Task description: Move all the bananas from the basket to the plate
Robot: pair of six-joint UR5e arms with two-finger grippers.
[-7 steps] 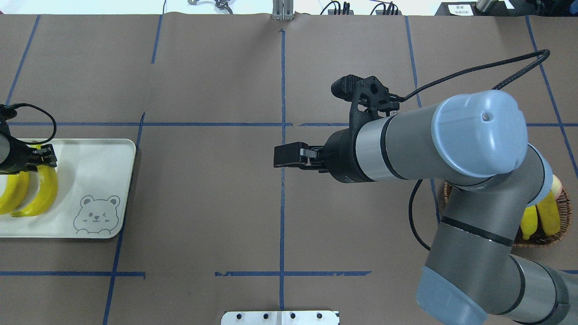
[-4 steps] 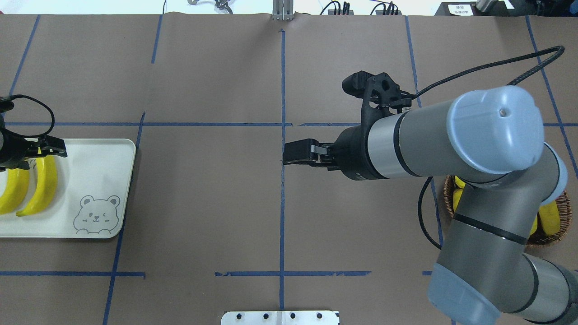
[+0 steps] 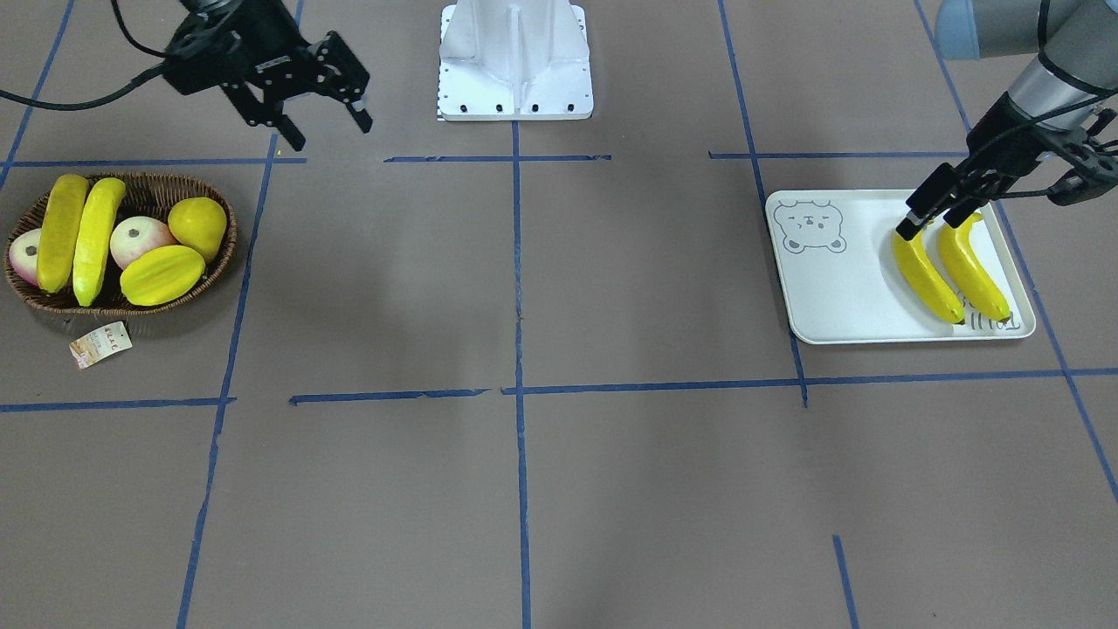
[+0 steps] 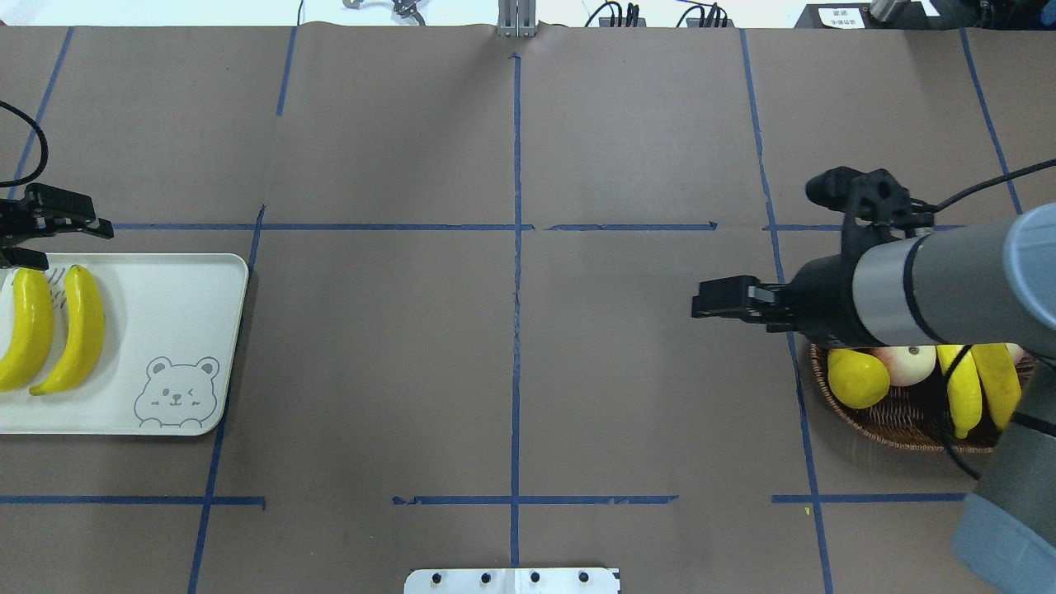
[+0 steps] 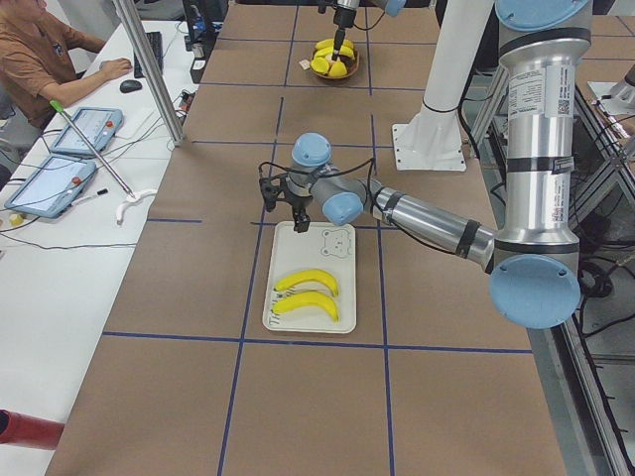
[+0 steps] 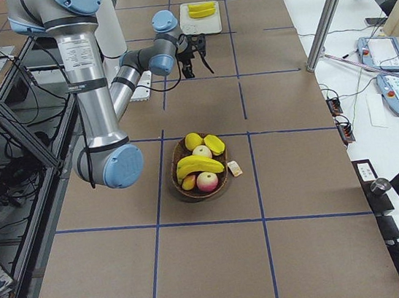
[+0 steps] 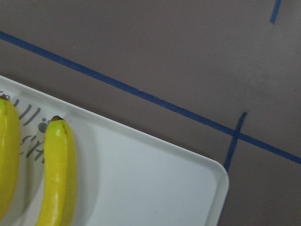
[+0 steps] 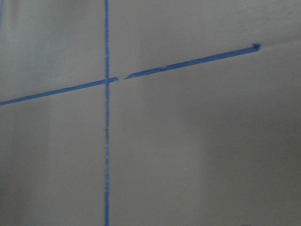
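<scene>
Plate [image 3: 838,297], at the left end of the bench [image 3: 524,489]: two bananas [image 3: 926,275] side by side, both lying free. Basket [image 3: 218,253], right end: two more bananas [image 3: 61,231], a starfruit [image 3: 162,274], a round yellow fruit [image 3: 197,224] and two pinkish apples [image 3: 138,238].

Left gripper [image 3: 928,225] hangs by the stem ends, jaws apart and empty. A moment ago it sat on the banana nearer the bear drawing [image 3: 812,229]. Right gripper [image 3: 330,135], jaws wide and empty, has drawn back from the centre line to beside the basket.
</scene>
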